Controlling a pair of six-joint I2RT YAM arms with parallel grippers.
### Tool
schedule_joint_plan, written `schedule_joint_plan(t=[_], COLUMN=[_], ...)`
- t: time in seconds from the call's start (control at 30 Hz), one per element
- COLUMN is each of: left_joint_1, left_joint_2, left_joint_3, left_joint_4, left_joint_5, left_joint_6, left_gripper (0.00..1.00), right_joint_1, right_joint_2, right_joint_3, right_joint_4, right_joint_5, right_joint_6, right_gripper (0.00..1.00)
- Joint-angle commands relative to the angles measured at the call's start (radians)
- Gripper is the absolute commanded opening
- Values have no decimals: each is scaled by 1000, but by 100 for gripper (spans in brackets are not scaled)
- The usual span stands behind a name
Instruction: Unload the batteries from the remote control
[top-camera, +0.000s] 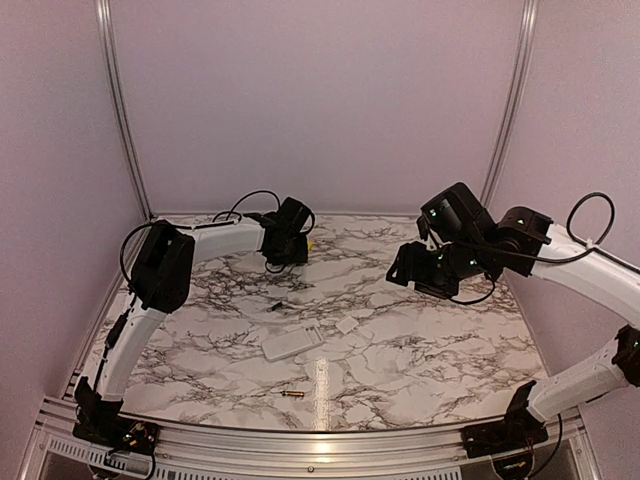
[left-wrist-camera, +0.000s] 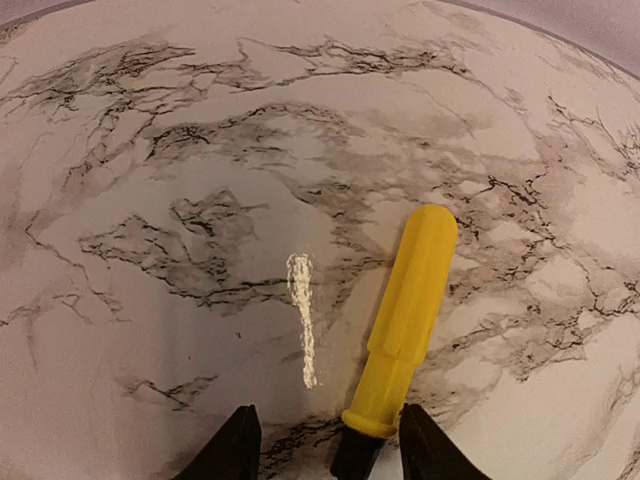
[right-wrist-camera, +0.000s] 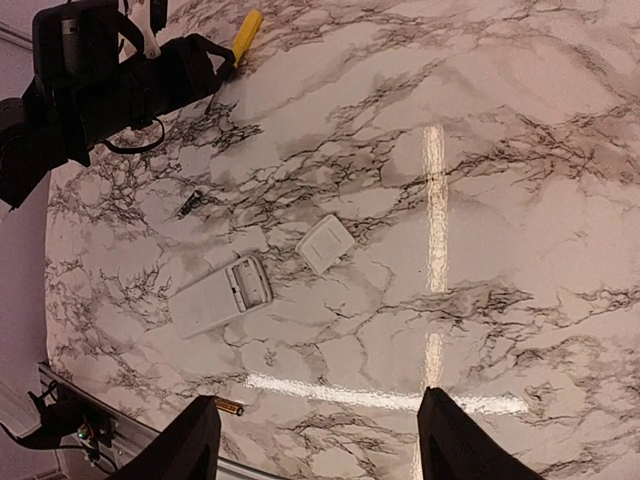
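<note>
On the bench (top-camera: 420, 350), nearer our spread left fingers (left-wrist-camera: 235, 450) than our spread right fingers (right-wrist-camera: 195, 445), the remote control (top-camera: 293, 343) lies aslant.

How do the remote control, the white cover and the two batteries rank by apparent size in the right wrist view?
1. remote control
2. white cover
3. dark battery and gold battery: both tiny and look alike, so I do not rank them.
</note>
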Motion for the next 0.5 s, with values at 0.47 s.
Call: schedule_joint_plan(t=[0.47], left_joint_1=[15], left_joint_2=[-704], left_joint_3=[-459], left_joint_4=[152], left_joint_5=[30], left_joint_6=[272], left_gripper=[92], right_joint_1=[-13], right_joint_2=[47], right_joint_3=[231], right_joint_4=[-61], right_joint_5=[121], right_joint_6=[-117], right_gripper=[94])
